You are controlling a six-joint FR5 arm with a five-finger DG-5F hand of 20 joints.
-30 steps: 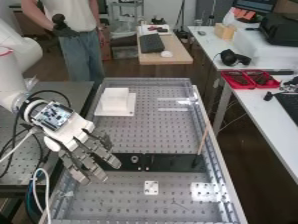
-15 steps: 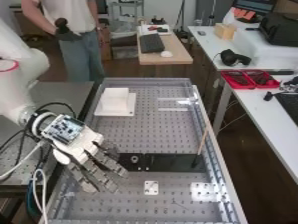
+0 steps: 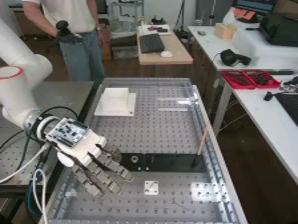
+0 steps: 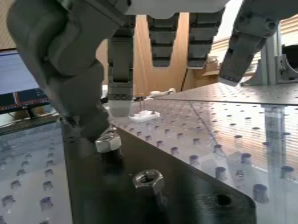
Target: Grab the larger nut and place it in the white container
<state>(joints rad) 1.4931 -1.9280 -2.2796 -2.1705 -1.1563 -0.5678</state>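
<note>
Grey hand (image 3: 85, 149), open, has shifted across the desk (image 3: 126, 131); one nut (image 4: 108, 142) sits beside its thumb (image 4: 85, 100), grasp apparently pending.

The strip (image 3: 166, 162) is black and serves as the landmark. Nuts (image 4: 108, 142) (image 4: 149, 181) on the strip: metallic silver. Bench top (image 3: 143, 134) around the strip: grey, patterned with rows of dark holes. Box (image 3: 115, 102) beyond the strip: plain white. Small plate (image 3: 151, 191) on the strip's near side: white with dark spots. Stick (image 3: 203, 139) at one end of the strip: light brown. Hand (image 3: 84, 150) beside the strip: dark grey fingers, white back. Arm (image 3: 20, 97) behind the hand: white, with a red ring.The strip (image 3: 166, 162) is black and serves as the landmark. Nuts (image 4: 108, 142) on the strip: metallic silver. Bench top (image 3: 143, 134) around the strip: grey, patterned with rows of dark holes. Box (image 3: 115, 102) beyond the strip: plain white. Small plate (image 3: 151, 191) on the strip's near side: white with dark spots. Stick (image 3: 203, 139) at one end of the strip: light brown. Hand (image 3: 84, 150) at the strip's other end: dark grey fingers, white back. Arm (image 3: 20, 97): white, with a red ring.
</note>
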